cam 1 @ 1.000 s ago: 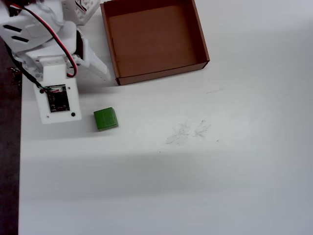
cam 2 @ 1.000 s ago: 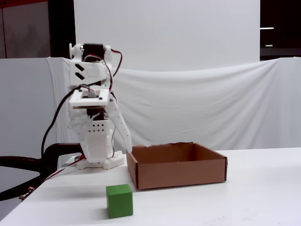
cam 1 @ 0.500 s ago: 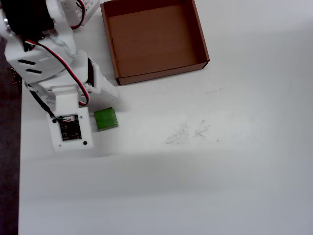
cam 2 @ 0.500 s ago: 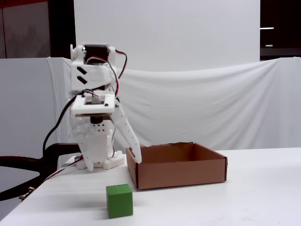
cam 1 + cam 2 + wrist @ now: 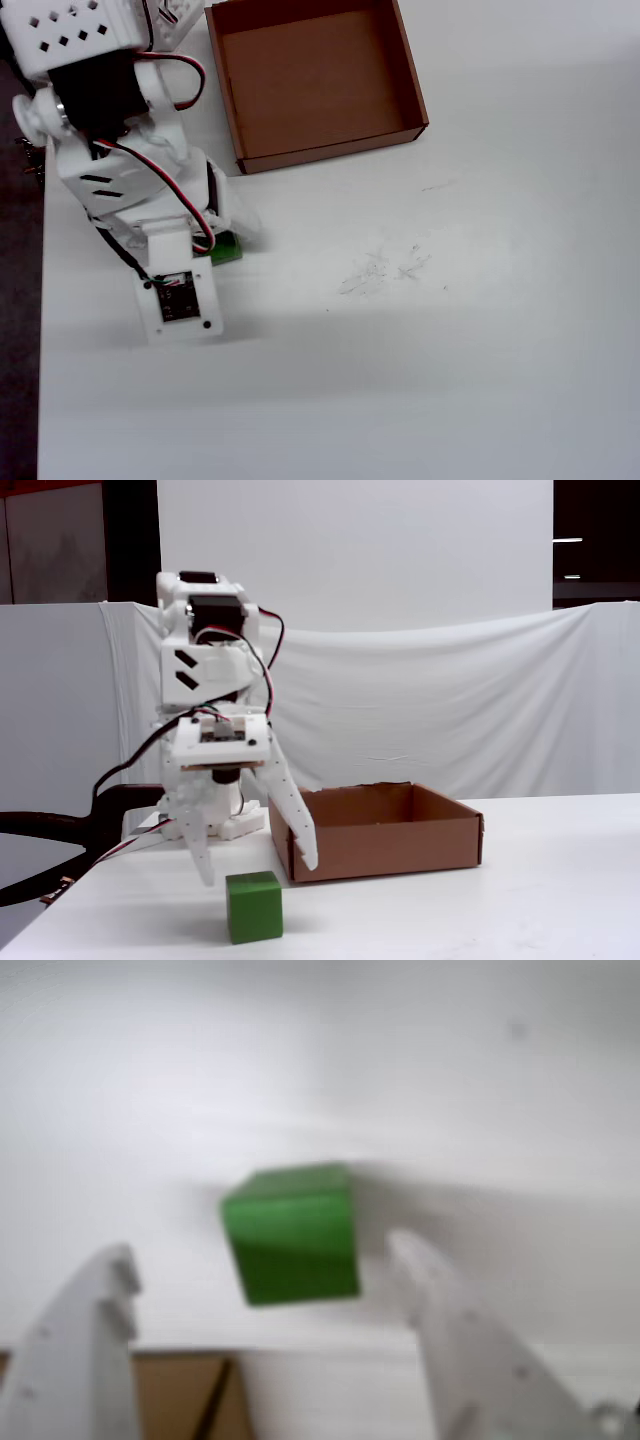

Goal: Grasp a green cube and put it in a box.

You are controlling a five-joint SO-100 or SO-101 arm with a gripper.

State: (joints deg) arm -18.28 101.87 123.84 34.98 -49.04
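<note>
While the green cube [image 5: 253, 906] sits on the white table [image 5: 480, 910], the gripper [image 5: 256, 866] hangs just above it with its two white fingers spread wide, gripping nothing. From the fixed view the fingertips end a little higher than the cube's top face, one on each side, and the cube stands upright and free, touching neither finger. The wrist view, which is blurred, shows the same: the green cube [image 5: 292, 1233] lies between and beyond the two pale fingers [image 5: 90, 1340], with bare table around it and a clear gap on either side.

Seen from overhead, the white arm [image 5: 130, 180] with its red and black wires covers most of the cube, so only a small green edge [image 5: 228, 248] peeks out beside the wrist. The box [image 5: 318, 150], a shallow brown cardboard tray, rests on the table up and to the right of the arm in that view, near the cube but apart from it. Its floor [image 5: 310, 80] is bare. In the fixed view the box [image 5: 380, 845] stands behind the cube and to the right.
</note>
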